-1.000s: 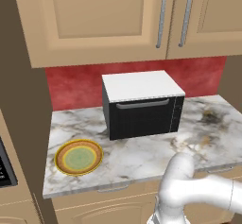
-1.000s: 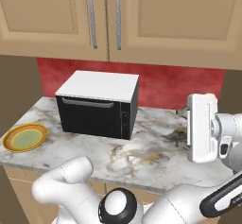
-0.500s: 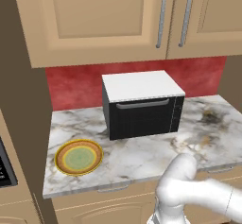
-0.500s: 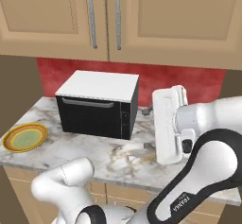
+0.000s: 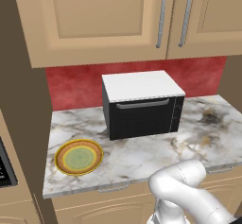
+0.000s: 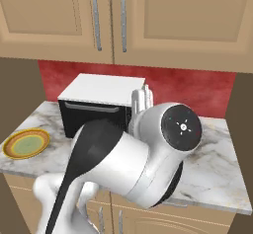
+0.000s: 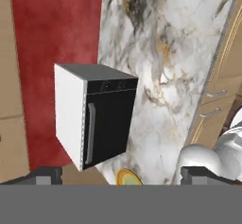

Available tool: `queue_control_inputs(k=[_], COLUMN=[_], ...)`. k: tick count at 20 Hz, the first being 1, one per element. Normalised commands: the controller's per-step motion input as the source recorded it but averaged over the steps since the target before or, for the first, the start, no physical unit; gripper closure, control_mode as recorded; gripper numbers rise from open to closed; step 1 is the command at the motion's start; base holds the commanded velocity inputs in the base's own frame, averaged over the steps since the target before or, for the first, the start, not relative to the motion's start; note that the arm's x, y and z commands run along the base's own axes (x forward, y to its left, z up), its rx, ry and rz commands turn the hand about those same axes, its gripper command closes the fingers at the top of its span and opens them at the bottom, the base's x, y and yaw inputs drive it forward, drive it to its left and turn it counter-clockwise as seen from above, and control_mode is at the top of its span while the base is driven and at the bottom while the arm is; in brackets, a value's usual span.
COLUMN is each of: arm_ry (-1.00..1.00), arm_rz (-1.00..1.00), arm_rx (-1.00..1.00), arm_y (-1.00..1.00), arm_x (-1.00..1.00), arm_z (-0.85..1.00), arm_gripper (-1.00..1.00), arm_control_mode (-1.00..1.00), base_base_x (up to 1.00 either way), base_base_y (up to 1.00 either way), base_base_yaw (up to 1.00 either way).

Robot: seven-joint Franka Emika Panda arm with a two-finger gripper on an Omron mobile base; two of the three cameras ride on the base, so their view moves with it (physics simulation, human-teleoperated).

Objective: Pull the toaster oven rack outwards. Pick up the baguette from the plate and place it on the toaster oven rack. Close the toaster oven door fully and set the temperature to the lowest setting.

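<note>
Gripper point(image 7: 120, 175): your jaws stand wide apart, holding nothing.
Toaster oven point(image 5: 142, 104): door point(image 5: 141, 117) shut.
Plate point(image 5: 78, 157): bare, left of oven.

Lighting: even, bright, diffuse; no glare.
Shadows: none clear beneath the toaster oven point(image 5: 142, 106) on the counter point(image 5: 198, 142).
Sharpness: rendered, slightly soft throughout.
Distortion: none at edges.

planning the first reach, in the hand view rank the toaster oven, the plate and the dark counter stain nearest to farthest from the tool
1. toaster oven: straight ahead of the tool, its right side showing.
2. dark stain: on the counter to the oven's right; probably next.
3. plate: past the oven's left side; probably farthest, though 2 and 3 are close.
</note>
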Motion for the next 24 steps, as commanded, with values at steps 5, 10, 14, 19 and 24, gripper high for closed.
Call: queue_control_inputs(k=[5,10,14,19,24], arm_ry=[-0.37,-0.39,-0.37,-0.15,0.00], arm_rz=[-0.35,-0.05,0.06,0.15,0.25], arm_rx=[-0.27,-0.10,0.06,0.13,0.06], arm_y=[0.14,-0.07,-0.21,-0.14,0.00], arm_x=[-0.02,-0.34,-0.47,-0.30,0.01], arm_z=[-0.39,-0.47,-0.10,0.00,-0.04], arm_gripper=[-1.00,-1.00,-1.00,-1.00,-1.00], arm_control_mode=[-1.00,-1.00,-1.00,-1.00,-1.00], base_base_x=[0.00,0.00,0.00,0.00,0.00], base_base_y=[0.00,0.00,0.00,0.00,0.00], base_base_yaw=[0.00,0.00,0.00,0.00,0.00])
